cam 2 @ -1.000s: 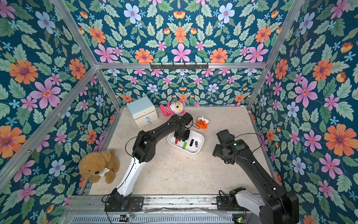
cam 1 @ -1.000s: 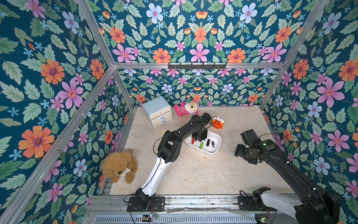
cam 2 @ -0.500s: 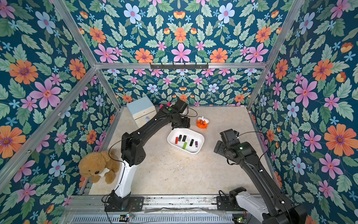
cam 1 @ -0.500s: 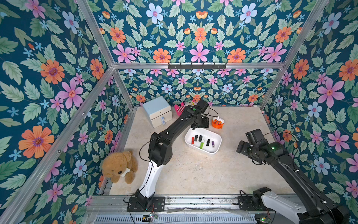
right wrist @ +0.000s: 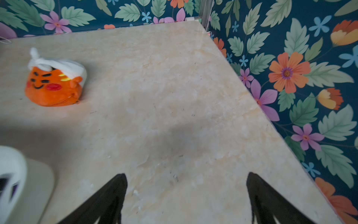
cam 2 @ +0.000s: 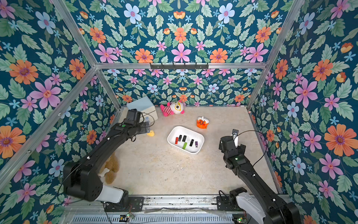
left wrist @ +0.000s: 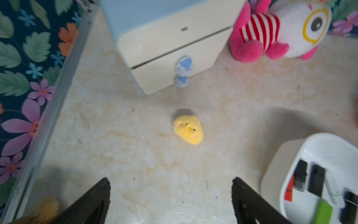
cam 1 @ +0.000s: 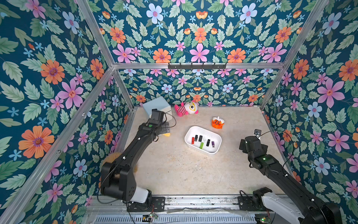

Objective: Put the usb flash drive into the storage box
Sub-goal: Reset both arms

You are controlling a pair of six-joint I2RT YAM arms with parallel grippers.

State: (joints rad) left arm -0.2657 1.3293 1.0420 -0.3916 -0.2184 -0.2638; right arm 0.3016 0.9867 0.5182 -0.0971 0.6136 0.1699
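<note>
The storage box (cam 1: 205, 151), a white shallow tub, sits mid-table in both top views, its rim (cam 2: 170, 140) also plain there. Several usb flash drives lie inside: red (cam 1: 193, 140), black (cam 1: 200, 138), green (cam 1: 201, 145), purple (cam 1: 213, 144). My left gripper (left wrist: 170, 182) is open and empty over bare table, to the box's left, near a yellow chick toy; the box's corner (left wrist: 275, 174) shows at the edge of the left wrist view. My right gripper (right wrist: 187, 177) is open and empty over bare table, right of the box (right wrist: 11, 164).
A cream cabinet (cam 1: 157, 106) with a pale blue top stands at the back left, a pink striped plush (cam 1: 186, 109) beside it. An orange tiger toy (cam 1: 217, 122) lies behind the box. The yellow chick (left wrist: 188, 129) lies before the cabinet. A teddy bear (cam 2: 110, 168) is half hidden by the left arm.
My left gripper has drawn away from above the box, leftward toward the cabinet, and its jaws have opened. The right arm has pulled back to the right and opened wider.
</note>
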